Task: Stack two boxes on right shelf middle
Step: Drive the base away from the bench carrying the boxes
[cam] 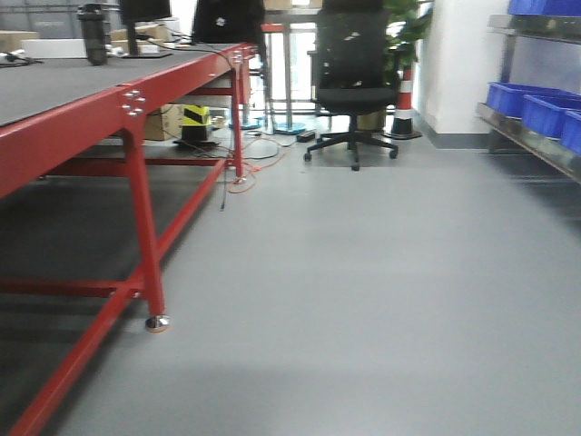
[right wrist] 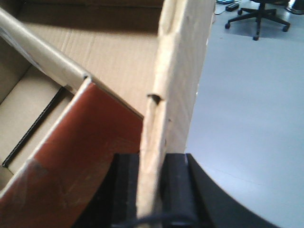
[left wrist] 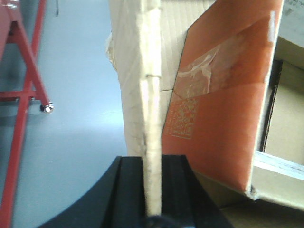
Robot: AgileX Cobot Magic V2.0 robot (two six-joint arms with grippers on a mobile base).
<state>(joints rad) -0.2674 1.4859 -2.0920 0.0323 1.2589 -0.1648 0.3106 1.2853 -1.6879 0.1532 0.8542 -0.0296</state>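
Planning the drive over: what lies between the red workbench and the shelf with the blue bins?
Only bare grey floor, seen in the front-facing view, between the red workbench and the shelf holding blue bins; an office chair stands farther back.

Soft, even indoor light fills the front view, brightest at the far end; the red bench (cam: 64, 95) casts a broad dim shadow on the floor (cam: 381, 300). The whole frame is slightly blurred. Both wrist views show the box (left wrist: 152, 95) edge close, unfocused and washed pale.

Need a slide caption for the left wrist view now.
Left tool clamps the wall edge of an open cardboard box, orange taped flap beside it, grey floor beyond.
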